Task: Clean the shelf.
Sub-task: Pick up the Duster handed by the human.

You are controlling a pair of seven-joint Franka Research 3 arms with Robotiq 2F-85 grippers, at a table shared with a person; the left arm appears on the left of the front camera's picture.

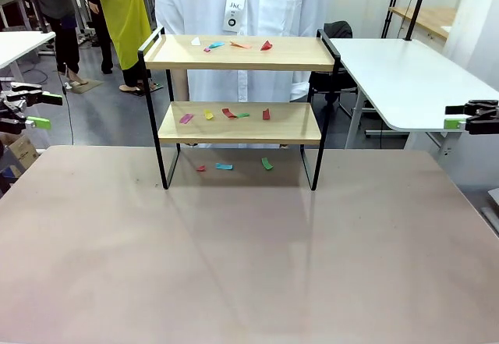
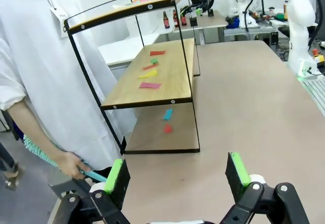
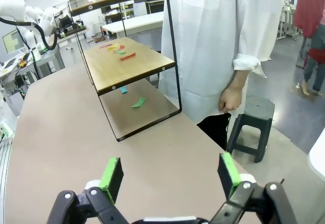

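Observation:
The shelf (image 1: pixel 296 54) stands at the table's far middle, two light wooden boards in a thin black frame. Several coloured paper scraps (image 1: pixel 234 45) lie on its top board, more scraps (image 1: pixel 226 114) on the lower board, and a few (image 1: pixel 224 166) on the table beneath. My left gripper (image 1: pixel 43 111) hangs open off the table's far left edge. My right gripper (image 1: pixel 460 115) hangs open off the far right edge. In the wrist views the shelf (image 2: pixel 175 82) (image 3: pixel 137 66) stands well beyond the open left gripper (image 2: pixel 177 176) and the open right gripper (image 3: pixel 170 176).
A person in a white coat (image 1: pixel 242 1) stands right behind the shelf, holding a teal brush (image 2: pixel 40 153) low in one hand. The brown table (image 1: pixel 249 258) stretches wide in front. A white side table (image 1: pixel 405 79) and a dark stool (image 3: pixel 254 115) are at the right.

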